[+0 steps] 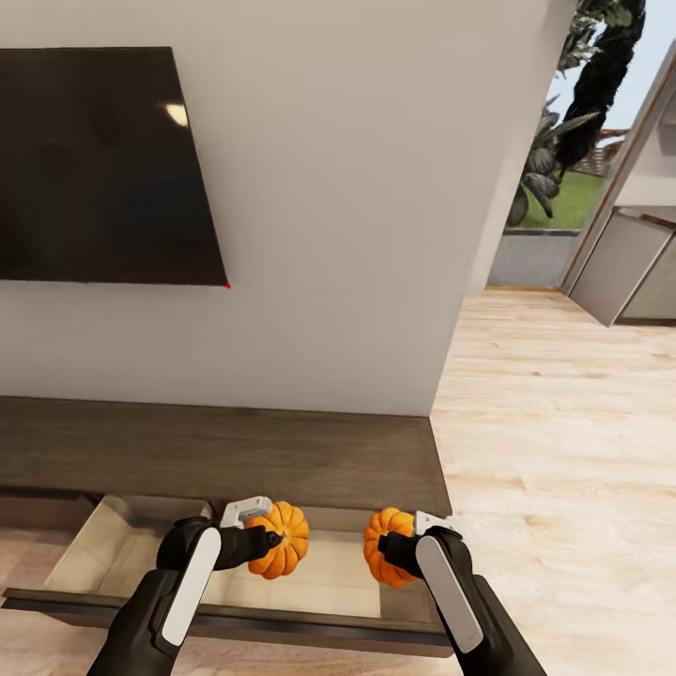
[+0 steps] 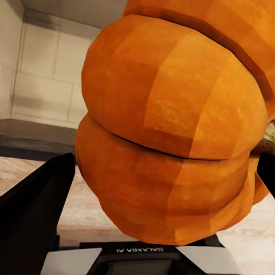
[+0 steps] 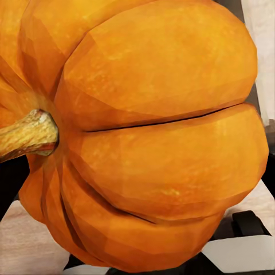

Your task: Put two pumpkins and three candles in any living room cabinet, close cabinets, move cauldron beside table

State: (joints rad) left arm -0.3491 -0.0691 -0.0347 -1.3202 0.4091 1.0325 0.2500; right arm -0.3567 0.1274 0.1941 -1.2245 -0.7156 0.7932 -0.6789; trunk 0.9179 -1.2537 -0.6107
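Two orange ribbed pumpkins hang over the pulled-out drawer (image 1: 113, 554) of the long dark brown cabinet (image 1: 216, 451). My left gripper (image 1: 272, 542) is shut on the left pumpkin (image 1: 284, 540), whose ribbed side (image 2: 172, 132) looms large in the left wrist view. My right gripper (image 1: 383, 549) is shut on the right pumpkin (image 1: 385, 549); the right wrist view shows its orange ribs (image 3: 154, 143) and its tan stem (image 3: 28, 134). The drawer's pale beige inside lies below both pumpkins. Candles, cauldron and table are out of view.
A black TV screen (image 1: 94, 164) hangs on the white wall above the cabinet. Light wood floor (image 1: 563, 451) stretches to the right toward a glass doorway with plants (image 1: 573, 113) and grey units (image 1: 624, 268).
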